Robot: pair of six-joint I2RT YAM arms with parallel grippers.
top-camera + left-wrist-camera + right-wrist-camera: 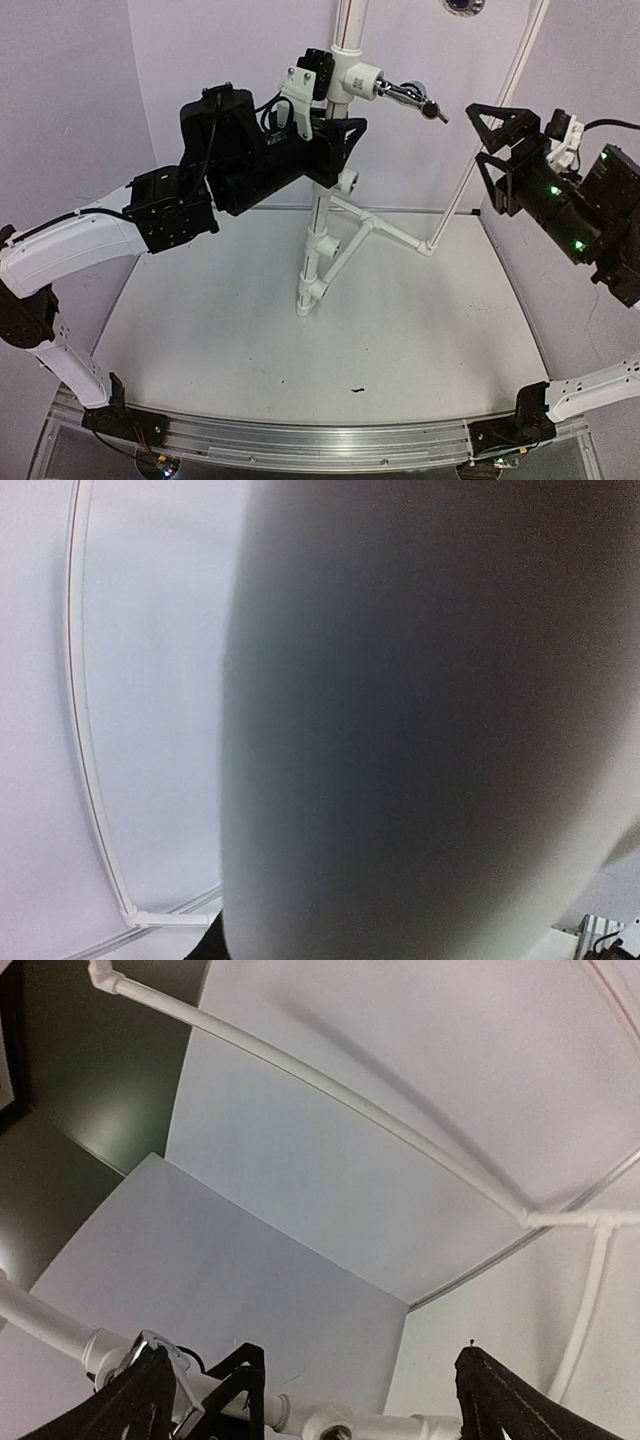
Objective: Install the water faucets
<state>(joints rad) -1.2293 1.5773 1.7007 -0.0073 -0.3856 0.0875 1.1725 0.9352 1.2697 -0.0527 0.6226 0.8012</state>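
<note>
A chrome water faucet [405,96] sticks out to the right from a white tee fitting [360,80] at the top of the upright white pipe [320,215]. Its dark end points toward my right gripper [477,133]. That gripper hangs open a short way to the right of the faucet and touches nothing. In the right wrist view the right gripper [320,1380] stands wide, with the faucet [133,1353] showing by the left finger. My left gripper [338,130] is shut on the upright pipe just below the tee. The blurred pipe [420,720] fills the left wrist view.
The pipe stand has diagonal braces [385,228] and a foot [305,300] on the white table [300,360]. A lower fitting [347,181] with an open port sits under the left gripper. Thin white frame tubes [470,160] run along the enclosure walls at the back right.
</note>
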